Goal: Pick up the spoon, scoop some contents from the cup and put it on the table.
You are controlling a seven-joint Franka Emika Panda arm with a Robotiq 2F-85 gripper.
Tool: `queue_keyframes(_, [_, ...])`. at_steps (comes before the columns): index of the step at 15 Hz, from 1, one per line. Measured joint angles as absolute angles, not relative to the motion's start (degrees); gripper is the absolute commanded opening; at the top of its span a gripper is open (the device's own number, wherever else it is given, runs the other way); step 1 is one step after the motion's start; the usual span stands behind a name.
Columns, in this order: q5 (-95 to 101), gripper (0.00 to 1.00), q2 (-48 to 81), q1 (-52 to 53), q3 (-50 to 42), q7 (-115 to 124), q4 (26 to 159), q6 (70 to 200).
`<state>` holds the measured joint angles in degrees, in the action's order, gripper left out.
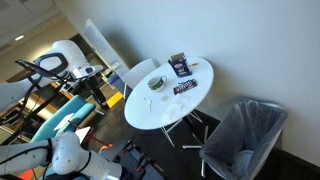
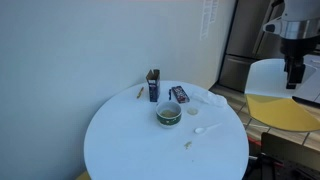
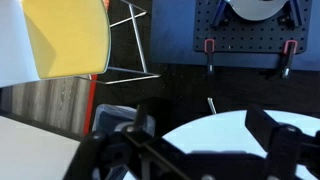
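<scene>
The small pale cup (image 2: pixel 168 115) stands near the middle of the round white table (image 2: pixel 120 140), and both show in both exterior views, cup (image 1: pixel 157 84) and table (image 1: pixel 150 112). A small white spoon (image 2: pixel 203 128) lies on the tabletop beside the cup. My gripper (image 2: pixel 295 74) hangs off to the side of the table, above a yellow chair seat (image 2: pixel 282 108). In the wrist view its fingers (image 3: pixel 200 128) are spread apart with nothing between them, over the table's edge (image 3: pixel 235 145).
An upright dark box (image 2: pixel 153 85) and a flat dark packet (image 2: pixel 179 94) sit behind the cup. Crumbs (image 2: pixel 187 145) lie near the front edge. A dark trash bin (image 1: pixel 245 135) stands by the table. The yellow seat (image 3: pixel 65 40) is well below the gripper.
</scene>
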<state>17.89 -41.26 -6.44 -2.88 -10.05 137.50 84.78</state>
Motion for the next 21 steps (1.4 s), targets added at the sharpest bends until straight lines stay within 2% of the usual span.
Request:
queue_keyframes(15, [17.9,1.0,-41.3,-6.3,-3.0,-10.0,137.5,84.8])
queue_keyframes(21, [17.8,1.0,-39.9,-0.3,-7.2,-18.0,138.9,93.5])
